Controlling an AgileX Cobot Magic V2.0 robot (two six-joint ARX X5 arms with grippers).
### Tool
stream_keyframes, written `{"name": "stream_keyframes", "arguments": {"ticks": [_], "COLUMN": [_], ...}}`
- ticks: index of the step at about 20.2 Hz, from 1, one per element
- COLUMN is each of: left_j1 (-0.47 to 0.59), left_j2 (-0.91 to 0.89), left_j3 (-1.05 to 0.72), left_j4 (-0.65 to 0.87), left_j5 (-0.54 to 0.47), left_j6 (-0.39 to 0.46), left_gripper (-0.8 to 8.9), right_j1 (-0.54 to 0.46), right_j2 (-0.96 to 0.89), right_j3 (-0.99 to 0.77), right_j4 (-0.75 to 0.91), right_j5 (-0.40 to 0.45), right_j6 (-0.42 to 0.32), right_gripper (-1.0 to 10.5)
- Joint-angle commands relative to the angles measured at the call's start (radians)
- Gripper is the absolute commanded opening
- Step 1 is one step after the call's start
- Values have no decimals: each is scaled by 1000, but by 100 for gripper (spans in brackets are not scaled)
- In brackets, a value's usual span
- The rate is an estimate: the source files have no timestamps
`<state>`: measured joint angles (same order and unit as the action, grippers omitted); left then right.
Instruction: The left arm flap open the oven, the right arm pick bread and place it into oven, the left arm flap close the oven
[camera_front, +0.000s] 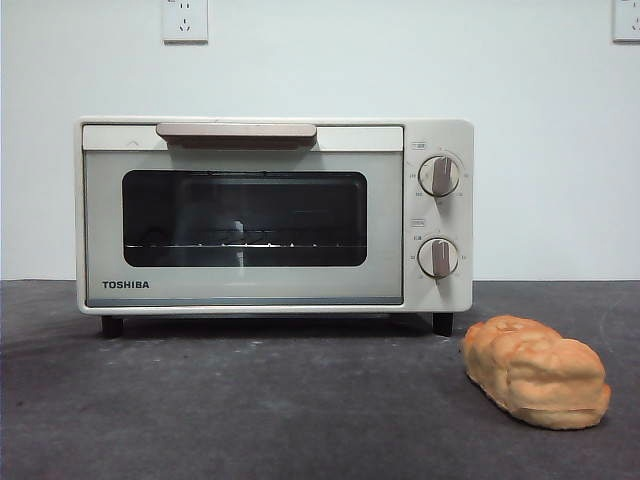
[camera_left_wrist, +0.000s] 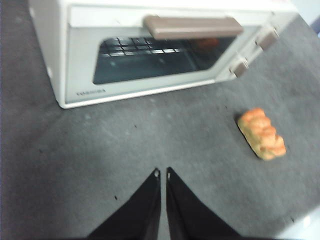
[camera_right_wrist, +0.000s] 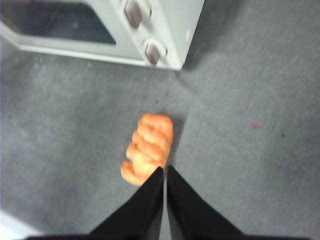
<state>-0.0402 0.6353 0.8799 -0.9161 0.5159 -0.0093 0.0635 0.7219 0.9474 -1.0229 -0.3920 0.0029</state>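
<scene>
I had one oven (camera_front: 243, 215) in front of me, sitting on the dark table (camera_front: 250, 410) with its door shut and the handle (camera_front: 236, 132) running sideways along the door's top edge. That bar was what the first move depended on, as I judged it. From the left wrist camera the handle (camera_left_wrist: 192, 27) lay ahead of the left gripper (camera_left_wrist: 162, 174) and well apart from it, its long axis crossways to the way the jaws pointed. The left gripper's jaws were pressed together, holding nothing.

There was one bread (camera_front: 536, 371), lying on the table in front of the oven's knob end, clear of it, its long axis running slantwise away from the oven. The right gripper (camera_right_wrist: 165, 170) hung well above the table, pointed towards the loaf, jaws closed and empty, so I took the right arm to be the nearer one to the bread.

I counted two knobs (camera_front: 439, 175), one above the other, and two grippers.
</scene>
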Motion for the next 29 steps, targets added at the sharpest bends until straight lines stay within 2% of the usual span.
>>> {"name": "stream_keyframes", "arguments": {"ticks": [1,5,6,9,16,19,22,25,29], "left_j1": [-7,-8,-8,-8,-8,-8,-8,-8,-8], "left_j2": [5,5,5,5,5,5,5,4,4], "left_j3": [18,18,18,18,18,18,18,18,18], "left_j4": [-1,-10,-10,-10,-10,-9,-7,-7,-6], "left_j5": [4,4,4,4,5,5,5,5,5], "left_j6": [29,29,29,29,29,29,29,29,29], "left_gripper": [16,16,16,16,16,16,16,16,16], "right_j1": [5,19,22,27,35,69,139,234,368], "right_j2": [3,2,3,3,4,24,68,102,152], "right_j3": [16,16,16,16,16,16,10,-65,-183], "right_j4": [-12,-14,-19,-26,-32,-45,-39,82,245], "right_j5": [-2,-2,-2,0,-2,-3,-1,11,117], "right_j6": [-42,-40,-40,-13,18,50,101,196,294], "right_gripper": [6,9,61,453,467,467,467,467,467]}}
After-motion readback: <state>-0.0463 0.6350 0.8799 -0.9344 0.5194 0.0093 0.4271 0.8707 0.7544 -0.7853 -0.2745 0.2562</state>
